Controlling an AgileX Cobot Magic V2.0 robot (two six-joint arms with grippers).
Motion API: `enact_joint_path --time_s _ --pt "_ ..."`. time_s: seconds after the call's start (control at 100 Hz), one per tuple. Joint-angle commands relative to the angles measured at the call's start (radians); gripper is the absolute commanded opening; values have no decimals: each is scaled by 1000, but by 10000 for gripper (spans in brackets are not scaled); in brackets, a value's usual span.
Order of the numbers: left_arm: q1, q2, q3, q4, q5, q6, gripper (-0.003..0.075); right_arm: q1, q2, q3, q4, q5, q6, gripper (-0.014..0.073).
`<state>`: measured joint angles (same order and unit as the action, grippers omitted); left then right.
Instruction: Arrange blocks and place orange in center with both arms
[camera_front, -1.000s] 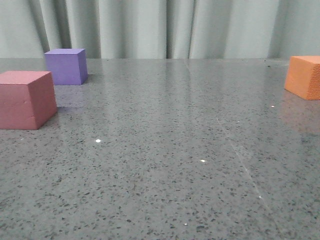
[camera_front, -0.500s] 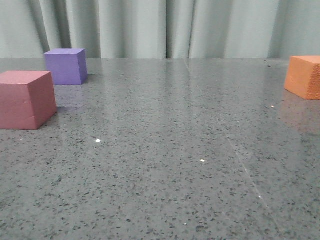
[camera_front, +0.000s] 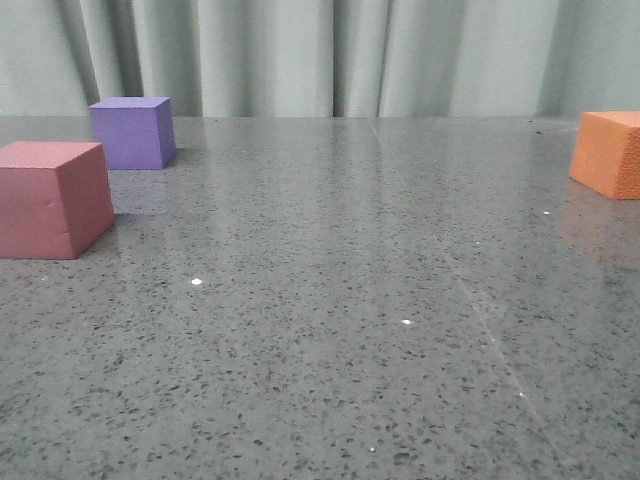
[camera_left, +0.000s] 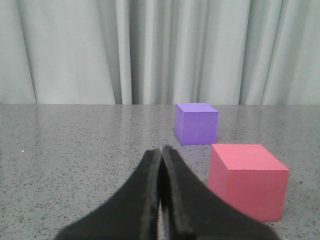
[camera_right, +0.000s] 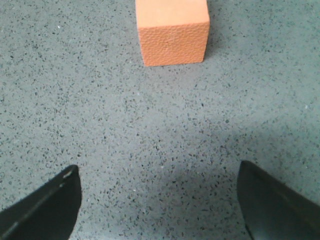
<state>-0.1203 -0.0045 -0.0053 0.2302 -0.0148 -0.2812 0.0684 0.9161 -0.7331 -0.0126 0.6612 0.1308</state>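
Note:
The pink-red cube sits at the table's left, with the purple cube just behind it. The orange cube sits at the far right edge of the front view. Neither gripper shows in the front view. In the left wrist view my left gripper is shut and empty, low over the table, with the pink-red cube close beside it and the purple cube farther off. In the right wrist view my right gripper is open wide and empty, and the orange cube lies ahead of it, apart.
The speckled grey stone tabletop fills the front view. A pale pleated curtain hangs behind the table's far edge.

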Motion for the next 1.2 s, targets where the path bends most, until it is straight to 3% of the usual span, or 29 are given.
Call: enact_joint_path --time_s 0.0,0.65,1.19 --pt "2 -33 55 -2 -77 -2 -19 -5 3 -64 3 -59 -8 633" --pt "2 -33 55 -2 -77 -2 -19 -6 483 -636 1 75 -111 633" --pt "2 -33 55 -2 -77 -2 -19 -42 623 -670 1 88 -124 633"
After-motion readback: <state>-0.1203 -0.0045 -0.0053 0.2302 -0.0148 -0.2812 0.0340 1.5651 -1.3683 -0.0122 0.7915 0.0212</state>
